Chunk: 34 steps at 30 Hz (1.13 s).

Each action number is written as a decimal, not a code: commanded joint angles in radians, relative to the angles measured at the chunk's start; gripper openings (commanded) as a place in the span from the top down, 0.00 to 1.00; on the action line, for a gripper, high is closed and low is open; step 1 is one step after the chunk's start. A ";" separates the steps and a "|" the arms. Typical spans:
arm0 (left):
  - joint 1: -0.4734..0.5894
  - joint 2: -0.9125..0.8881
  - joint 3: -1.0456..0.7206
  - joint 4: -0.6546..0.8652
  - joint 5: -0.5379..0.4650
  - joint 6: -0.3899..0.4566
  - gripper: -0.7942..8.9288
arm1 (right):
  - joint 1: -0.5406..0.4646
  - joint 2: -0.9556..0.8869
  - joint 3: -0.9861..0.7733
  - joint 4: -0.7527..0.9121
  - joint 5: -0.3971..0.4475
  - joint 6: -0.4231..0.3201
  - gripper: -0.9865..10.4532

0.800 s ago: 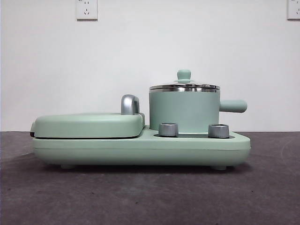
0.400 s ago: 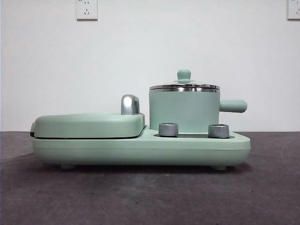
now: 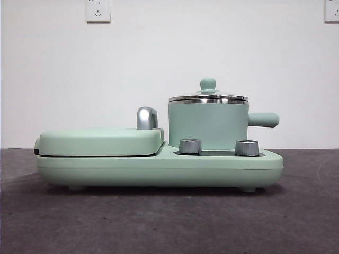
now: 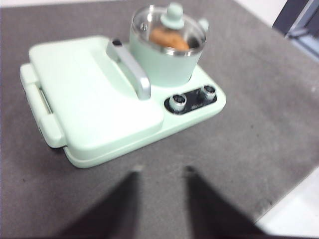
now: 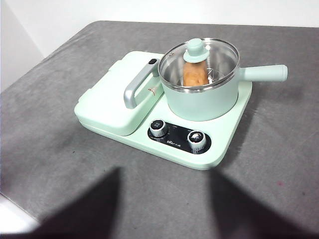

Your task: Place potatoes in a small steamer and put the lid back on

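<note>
On the right half of the mint-green cooking base [image 3: 159, 170] stands the small mint-green cylindrical steamer with its steel rim [image 3: 208, 127]; the round clear glass lid with the mint-green knob [image 3: 207, 97] sits square on it, and through the glass we see the oblong orange-brown potato [image 5: 195, 73] lying inside; we judge the task as good as done. Both arms hang back over the near counter [image 3: 169, 222]; the left pincer [image 4: 160, 172] and the right pincer [image 5: 164, 172] each stand spread apart and empty. Should the lid need reseating, we would take it by the knob [image 5: 195, 49], since the glass is smooth, likely slippery and breakable; the potato looks firm and fairly heavy, best held across its middle.
</note>
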State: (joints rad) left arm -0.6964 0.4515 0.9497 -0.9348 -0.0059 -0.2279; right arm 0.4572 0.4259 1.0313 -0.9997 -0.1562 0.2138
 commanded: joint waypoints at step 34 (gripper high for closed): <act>0.613 -0.299 -0.559 0.629 -0.002 0.018 0.90 | 0.004 0.003 0.009 0.027 0.000 -0.012 0.90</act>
State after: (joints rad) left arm -0.0906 0.1650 0.4320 -0.3473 -0.0059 -0.2245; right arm 0.4572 0.4259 1.0313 -0.9825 -0.1566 0.2062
